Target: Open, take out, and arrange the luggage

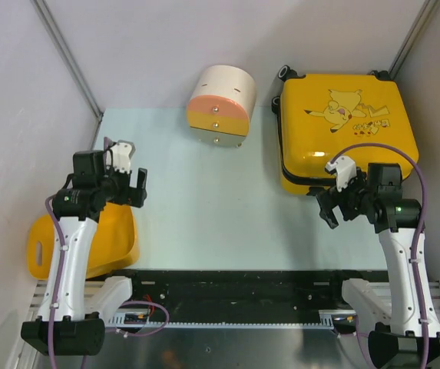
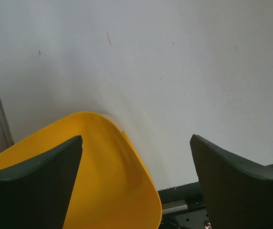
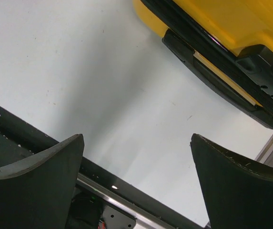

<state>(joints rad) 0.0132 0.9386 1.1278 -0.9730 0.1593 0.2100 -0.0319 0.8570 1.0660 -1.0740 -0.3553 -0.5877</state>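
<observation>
The opening step is only just beginning: the luggage (image 1: 339,127) is lying flat and shut on the table (image 1: 204,207), just ahead of the right gripper (image 1: 332,206), its black handle (image 3: 217,81) and zipper seam facing the fingers. That gripper is hovering with jaws spread wide, holding nothing. The left gripper (image 1: 137,187) is likewise gaping and empty, hanging above the plain yellow tub (image 2: 112,171), with the luggage well off to its right. Next, I judge, the right gripper is needing to ease forward to the seam and pinch a zipper pull, which I cannot make out here; the left may be needed to steady the shell.
</observation>
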